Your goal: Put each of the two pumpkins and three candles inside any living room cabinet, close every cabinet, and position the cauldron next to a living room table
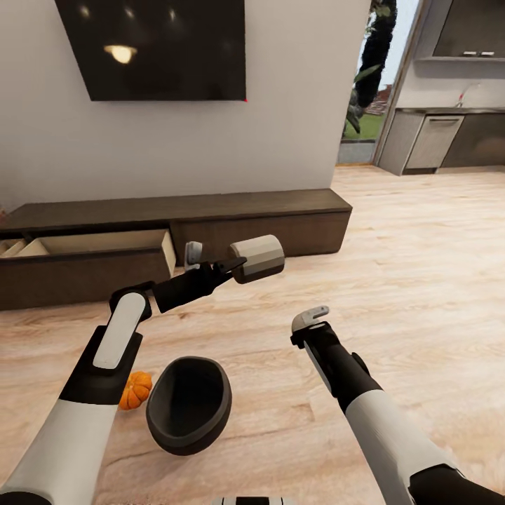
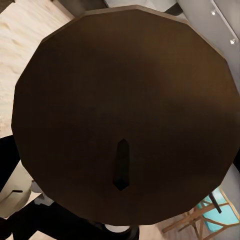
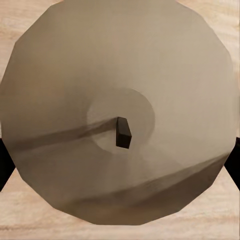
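The left gripper [image 1: 226, 265] has its fingers pinching a candle [image 1: 258, 258] near the cabinet [image 1: 210, 217], whose drawer [image 1: 98, 244] at ten o'clock stands open. A pumpkin [image 1: 136, 389] and the cauldron [image 1: 188, 403] sit on the floor, so most work remains; I cannot tell how the right gripper's [image 1: 309, 319] fingers are set.

The cabinet [image 1: 210, 224] has 1 drawer [image 1: 91, 245] standing open with a bare tan interior, open from above. Bare wood floor [image 1: 393, 280] lies clear ahead and to the right. Close in, the dark cauldron [image 1: 188, 405] and 1 pumpkin [image 1: 135, 390] just beside it block the floor.
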Robot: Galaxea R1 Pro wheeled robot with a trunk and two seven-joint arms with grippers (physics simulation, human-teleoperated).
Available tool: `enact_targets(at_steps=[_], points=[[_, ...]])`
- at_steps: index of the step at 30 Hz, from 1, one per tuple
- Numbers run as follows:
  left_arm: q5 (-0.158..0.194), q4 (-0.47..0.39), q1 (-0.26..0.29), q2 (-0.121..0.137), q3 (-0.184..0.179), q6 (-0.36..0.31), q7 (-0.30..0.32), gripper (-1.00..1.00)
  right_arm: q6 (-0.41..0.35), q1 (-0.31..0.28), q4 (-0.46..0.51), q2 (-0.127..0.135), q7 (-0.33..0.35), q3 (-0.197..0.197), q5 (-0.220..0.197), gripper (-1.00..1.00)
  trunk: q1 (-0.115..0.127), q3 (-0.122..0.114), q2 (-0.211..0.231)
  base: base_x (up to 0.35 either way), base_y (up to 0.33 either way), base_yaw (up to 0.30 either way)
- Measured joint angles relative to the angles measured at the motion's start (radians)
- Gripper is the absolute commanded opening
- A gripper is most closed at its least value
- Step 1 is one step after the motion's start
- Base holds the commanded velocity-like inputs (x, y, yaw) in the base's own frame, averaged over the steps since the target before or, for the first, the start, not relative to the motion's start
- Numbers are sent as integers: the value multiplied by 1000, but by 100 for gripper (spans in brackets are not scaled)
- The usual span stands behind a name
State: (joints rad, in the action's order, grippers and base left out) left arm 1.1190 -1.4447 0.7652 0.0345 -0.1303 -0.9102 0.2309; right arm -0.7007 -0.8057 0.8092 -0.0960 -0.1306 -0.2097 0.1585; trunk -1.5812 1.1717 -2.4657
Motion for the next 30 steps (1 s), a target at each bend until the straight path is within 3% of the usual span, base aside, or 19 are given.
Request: enact_targets(at_steps=[30], points=[[-6,-1,0,-11,-3,-2,-4,-100,5,1,-9,-8,2,-2,4,-100,107,-43,196,0,0,117]])
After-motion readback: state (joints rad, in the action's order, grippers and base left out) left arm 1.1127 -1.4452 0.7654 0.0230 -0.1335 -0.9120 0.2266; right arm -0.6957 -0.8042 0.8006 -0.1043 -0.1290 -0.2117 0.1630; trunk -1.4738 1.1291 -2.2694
